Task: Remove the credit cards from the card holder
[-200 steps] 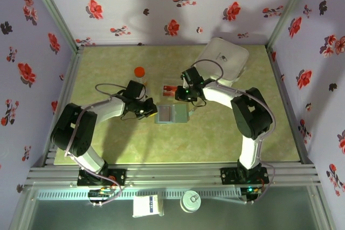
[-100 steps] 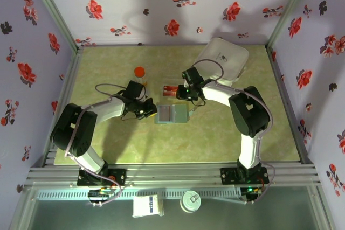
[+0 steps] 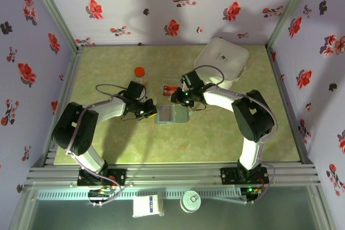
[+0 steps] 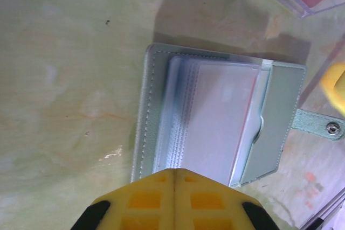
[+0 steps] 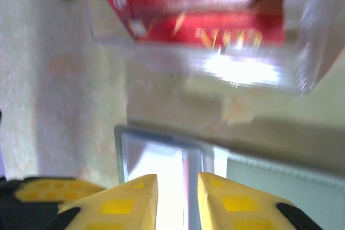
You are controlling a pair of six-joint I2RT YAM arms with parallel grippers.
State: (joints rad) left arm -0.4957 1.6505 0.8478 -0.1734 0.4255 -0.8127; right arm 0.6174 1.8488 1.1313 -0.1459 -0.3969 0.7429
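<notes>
Scanning left to right, we see the left hand [image 4: 173, 179] clamped shut at the card holder's [image 4: 215, 117] left edge. The holder lies open mid counter [image 3: 108, 149]. Over it is the right hand [image 5: 178, 181], narrowly parted. A red credit card [image 5: 215, 25] sits in the clear box [image 5: 307, 52], upper frame.

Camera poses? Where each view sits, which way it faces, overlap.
Top external: above, behind the bases, looking down at the table; both arms, left claw, right claw at the card holder.
Left wrist: looks down past its shut claw onto the open card holder.
Right wrist: looks past its parted claw at the clear box.
Shared: both wrist views catch card holder, clear box.
</notes>
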